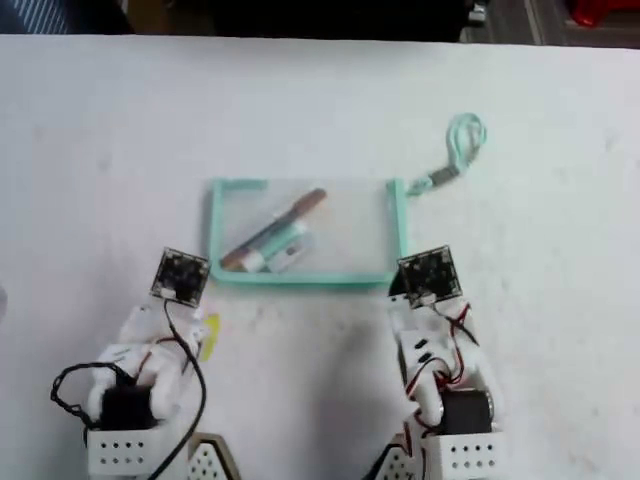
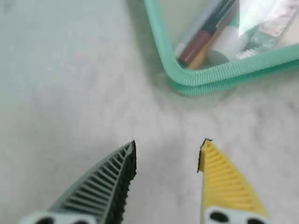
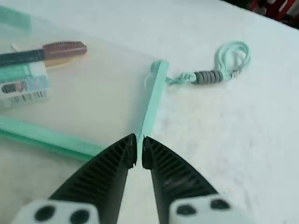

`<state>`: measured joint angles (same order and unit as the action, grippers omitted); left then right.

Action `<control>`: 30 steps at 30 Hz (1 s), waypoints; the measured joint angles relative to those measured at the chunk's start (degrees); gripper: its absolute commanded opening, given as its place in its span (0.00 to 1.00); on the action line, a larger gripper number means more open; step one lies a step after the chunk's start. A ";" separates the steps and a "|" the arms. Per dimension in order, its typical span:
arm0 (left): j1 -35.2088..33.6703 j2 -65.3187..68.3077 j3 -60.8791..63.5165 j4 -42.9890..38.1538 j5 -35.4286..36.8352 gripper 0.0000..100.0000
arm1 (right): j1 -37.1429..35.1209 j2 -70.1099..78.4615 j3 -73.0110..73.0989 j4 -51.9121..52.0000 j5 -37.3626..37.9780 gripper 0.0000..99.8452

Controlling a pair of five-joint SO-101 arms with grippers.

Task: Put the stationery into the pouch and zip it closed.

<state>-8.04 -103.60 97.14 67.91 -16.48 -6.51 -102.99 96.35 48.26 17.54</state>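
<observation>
Across the white table (image 1: 320, 100) we have two arms, side by side at the near edge. The left arm (image 1: 140, 370) sits short of the pouch's near left corner. The right arm (image 1: 445, 380) is up against its near right corner.

One pouch (image 1: 212, 230) out there, clear-walled with mint green edging, lying flat in the middle of the table.

Now the grippers, two of them. The left gripper (image 2: 169, 144) has one grey finger and one yellow, spread wide apart, holding nothing, over bare table near the pouch's corner but apart from it. The right gripper (image 3: 139, 140) has two black fingers, drawn almost together, with only a sliver between the tips. They are right on the pouch's green side edge close to the near corner, pinching that strip.

Inside the pouch I count three pieces of stationery for sure: one long pen (image 1: 275, 232) with a brown end, lying on a slant, one tan piece beside it, and one shorter white-and-green labelled piece (image 1: 285, 255) touching it. Whether more lies beneath them, I cannot tell.

One mint cord (image 1: 462, 140) trails from the pouch's far right corner and ends in a loop on the table, with one grey ribbed bead (image 3: 209, 77) on it.
</observation>
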 measured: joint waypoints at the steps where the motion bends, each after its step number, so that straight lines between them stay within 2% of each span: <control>1: 0.00 0.00 0.00 1.23 0.00 0.24 | -0.09 0.00 0.00 1.93 0.00 0.02; 5: 0.00 0.00 0.00 3.43 1.85 0.24 | 0.26 0.00 0.00 8.44 -1.05 0.02; 11: 0.00 0.00 0.00 4.57 6.07 0.23 | -3.87 0.00 0.00 20.84 -14.33 0.02; 13: 0.00 -0.09 0.00 5.27 6.33 0.23 | -5.45 0.00 0.00 23.03 -16.53 0.02; 19: 0.00 -0.18 0.00 5.45 6.51 0.23 | -5.80 0.00 0.00 23.91 -16.79 0.02; 30: 0.00 -0.18 0.00 5.45 6.51 0.23 | -6.24 0.00 0.00 23.91 -9.14 0.02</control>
<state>-8.04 -103.78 97.14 73.36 -9.98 -12.75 -102.99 96.35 72.18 8.40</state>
